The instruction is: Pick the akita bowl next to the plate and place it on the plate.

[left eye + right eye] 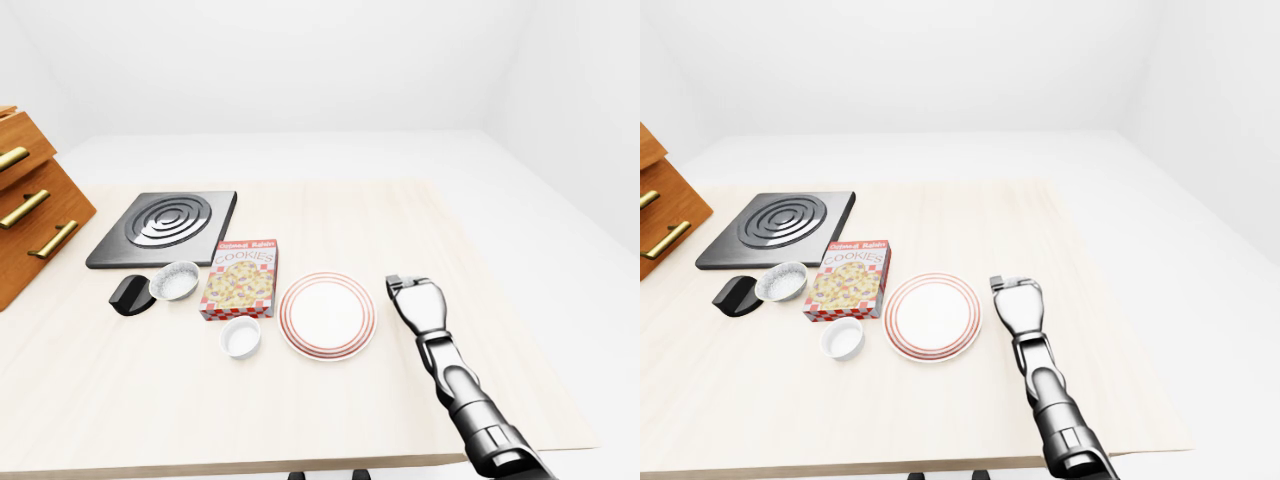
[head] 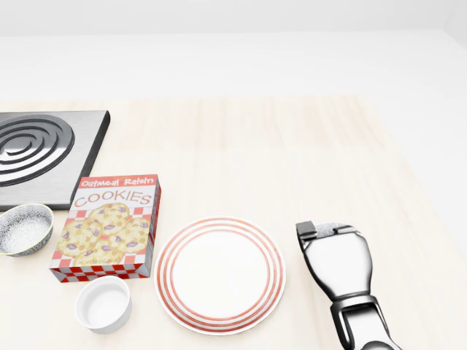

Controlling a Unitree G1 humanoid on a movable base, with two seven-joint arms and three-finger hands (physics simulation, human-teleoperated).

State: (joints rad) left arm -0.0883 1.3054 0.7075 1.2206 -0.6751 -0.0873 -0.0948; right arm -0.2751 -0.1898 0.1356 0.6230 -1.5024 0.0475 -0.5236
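Note:
A white plate with red rings (image 2: 219,273) lies on the light wooden table (image 2: 292,146). A small plain white bowl (image 2: 103,304) stands just left of the plate, close to its rim. A grey speckled bowl (image 2: 22,228) sits further left, beyond the cookie box, with a black rounded object (image 1: 130,295) beside it. My right hand (image 2: 330,232) hovers just right of the plate, back of the hand up, holding nothing; its fingers are mostly hidden under the palm. The left hand does not show.
A red-and-white cookie box (image 2: 109,227) lies flat between the grey bowl and the plate. A black stove plate (image 1: 165,227) sits at the upper left, with a wooden drawer cabinet (image 1: 30,210) at the left edge. The table's near edge runs along the bottom of the left-eye view.

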